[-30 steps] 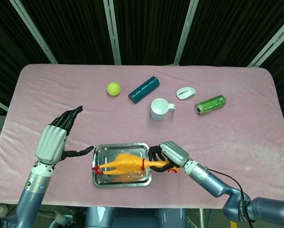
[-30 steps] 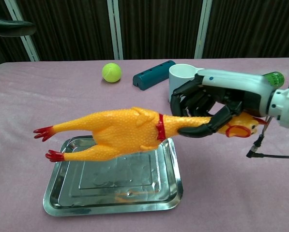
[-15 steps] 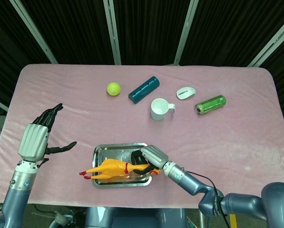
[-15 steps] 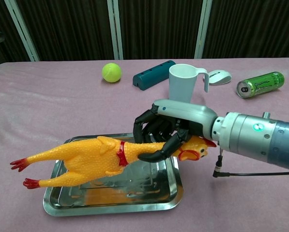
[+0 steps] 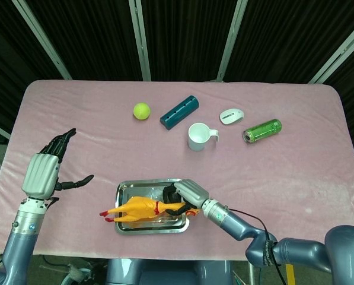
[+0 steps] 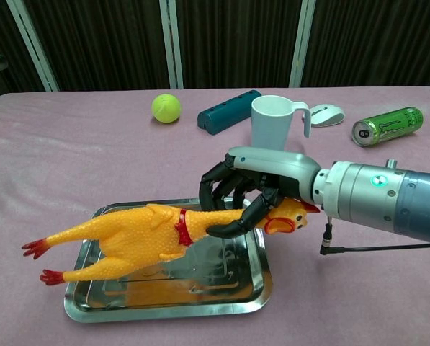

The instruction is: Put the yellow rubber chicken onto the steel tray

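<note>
Chest view puts the shiny rectangular steel tray nearest, with the yellow rubber chicken lying lengthwise above it, body over the tray floor, red feet poking out past the left rim, head out past the right rim. Whether its belly already rests on the metal or hangs just clear, I cannot tell. The right hand grips the chicken's neck from the right end, dark fingers curled around it between the red collar and the head, so the long axis runs away from the palm toward the robot's left. Judging from this, setting it down calls mainly for lowering and letting go. The left hand stands well apart to the left in the head view, holding nothing, fingers spread. Farther back on the pink tablecloth stand a white plastic mug, a teal cylindrical case, a yellow-green tennis ball, a white computer mouse and a green drink can on its side.
</note>
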